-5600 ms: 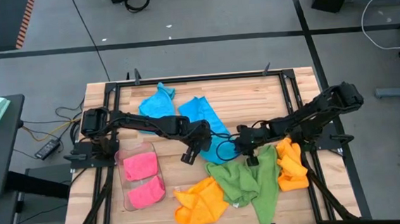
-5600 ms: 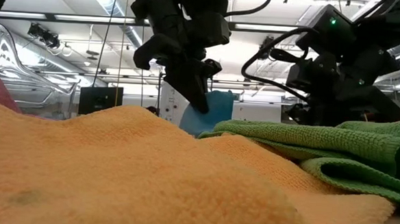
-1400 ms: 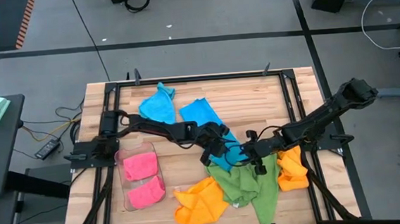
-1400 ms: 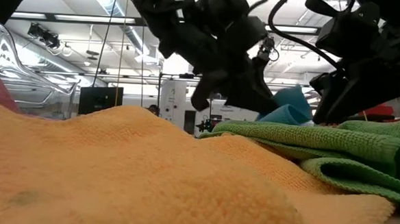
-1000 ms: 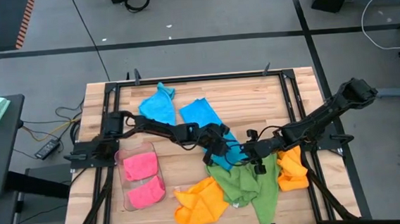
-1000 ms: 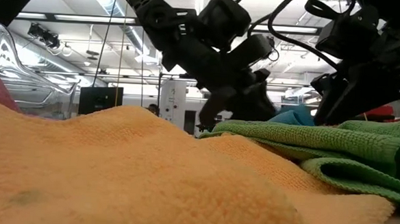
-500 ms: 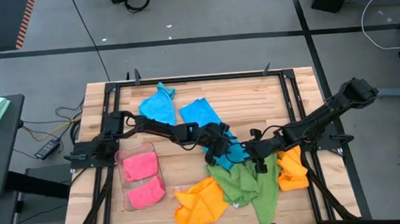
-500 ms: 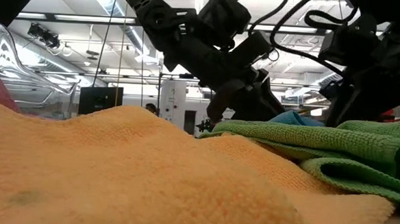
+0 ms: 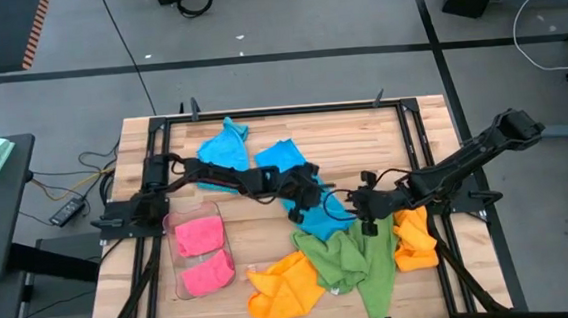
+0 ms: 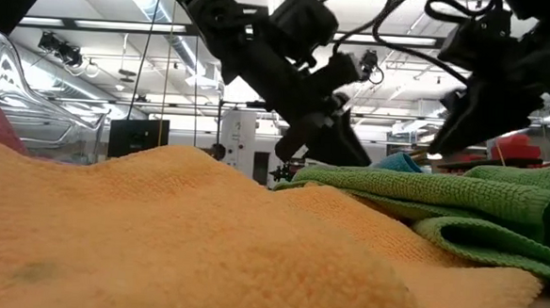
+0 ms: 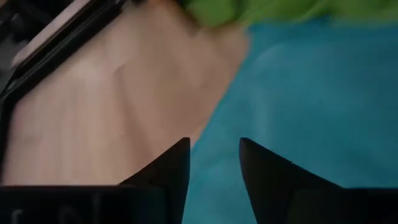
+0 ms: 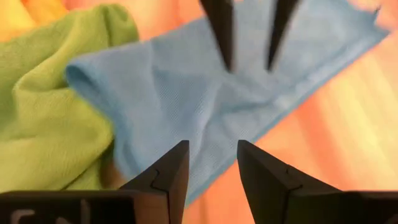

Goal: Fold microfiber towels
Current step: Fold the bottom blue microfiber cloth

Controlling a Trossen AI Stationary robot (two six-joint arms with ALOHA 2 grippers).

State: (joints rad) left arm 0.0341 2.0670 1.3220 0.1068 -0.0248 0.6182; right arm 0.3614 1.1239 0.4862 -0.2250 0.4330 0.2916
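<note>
— Wooden slats of the table point(image 9: 362, 133) carry what?
— Soft, nubby microfiber towels: a sky-blue towel point(image 9: 306, 183) mid-table, rumpled under both arms; a green towel point(image 9: 356, 259) and an orange towel point(image 9: 285, 287) crumpled nearer the front.
— And the fingers?
— Left gripper point(image 11: 214, 163) and right gripper point(image 12: 212, 163) hover over the blue cloth, fingers apart, empty.

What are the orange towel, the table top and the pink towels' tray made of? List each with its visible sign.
Orange towel: soft nubby fabric, matte; fuzzy looped pile shows up close, likely microfiber.
Table top: pale wood, by its planks and grain.
Tray: clear, glossy, probably plastic; the table shows through its rim.
</note>
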